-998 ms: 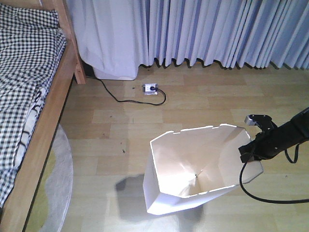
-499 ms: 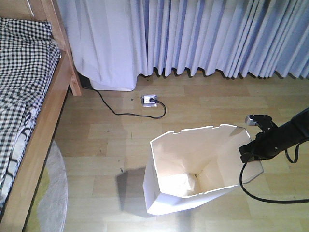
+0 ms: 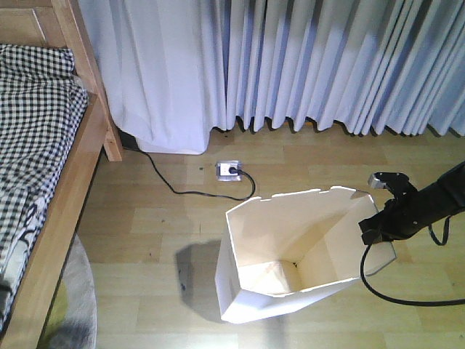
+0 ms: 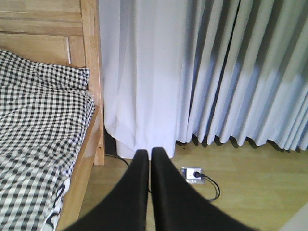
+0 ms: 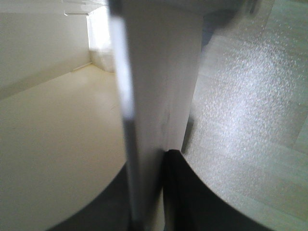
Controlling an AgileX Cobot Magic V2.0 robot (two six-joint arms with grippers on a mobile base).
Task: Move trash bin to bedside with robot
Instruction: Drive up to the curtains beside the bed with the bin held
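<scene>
My right gripper (image 3: 377,231) is clamped on the right-hand rim of the trash bin (image 3: 290,247). The right wrist view shows the thin white wall (image 5: 144,96) running up between the two fingers, one inside the bin and one outside. The bin hangs tilted from my right gripper, off the wooden floor (image 3: 160,211), mouth open and empty, with its body extending to the left of my grip. The bed (image 3: 64,207) lies further left again, well apart from the bin, with bare floor between them. The bin is therefore between my right hand and the bed, and the coming move is judged to be a carry forward toward the curtain as I drive. Because the hold is high on one thin wall, the bin may tip or flex as it is carried. The edge of a rug (image 3: 73,313) lies beside the bed frame, to the left of the path. A power strip (image 3: 229,170) and its cable lie behind the bin toward the curtain (image 3: 305,65), on that path. My left gripper (image 4: 148,156) is nearer the bed, fingers pressed together on nothing, and points toward the bed corner and curtain.
</scene>
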